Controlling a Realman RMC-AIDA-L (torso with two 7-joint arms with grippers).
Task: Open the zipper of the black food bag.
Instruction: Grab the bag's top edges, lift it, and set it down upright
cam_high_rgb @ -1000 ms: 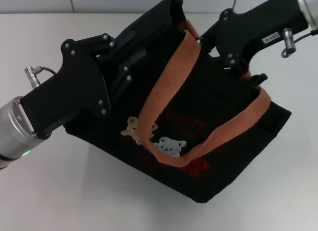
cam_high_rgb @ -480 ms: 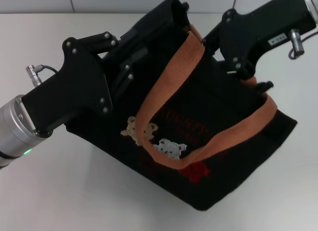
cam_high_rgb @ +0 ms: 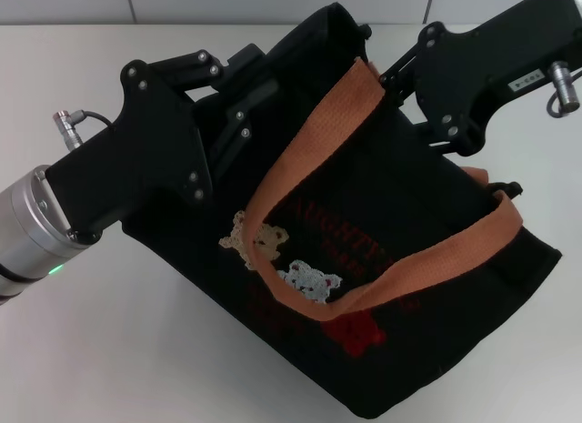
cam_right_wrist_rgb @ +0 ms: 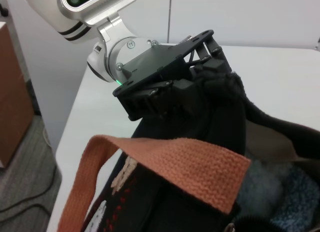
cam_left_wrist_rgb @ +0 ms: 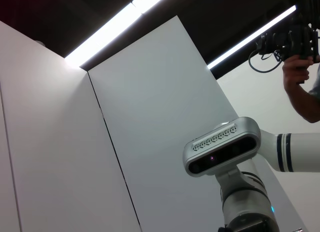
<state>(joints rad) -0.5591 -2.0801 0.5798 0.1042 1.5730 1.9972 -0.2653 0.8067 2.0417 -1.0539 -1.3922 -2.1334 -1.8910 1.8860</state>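
1. Head view: the bag (cam_high_rgb: pixel 391 287) lies tilted on the white table (cam_high_rgb: pixel 109 350), its bear-patch face up. Over the last second it has slid toward the near right and turned a little, and the right gripper (cam_high_rgb: pixel 400 73) has moved with it. I judge the pull is under way, with the mouth partly open. The left gripper (cam_high_rgb: pixel 238 109) is closed on the bag's left end, bracing it. The right gripper's fingers are buried behind the strap (cam_high_rgb: pixel 300 159) and rim, so I cannot tell how wide they are or what they hold. The zipper is not visible here.

2. Left wrist view: only wall panels, ceiling lights, the right arm with its wrist camera and a person's arm; nothing of the bag.

3. Right wrist view: the left gripper (cam_right_wrist_rgb: pixel 195 95) pinches a bunched fold of black fabric. The bag's mouth gapes, showing pale contents (cam_right_wrist_rgb: pixel 280 187). A possible bit of zipper (cam_right_wrist_rgb: pixel 235 226) is cut off at the edge.
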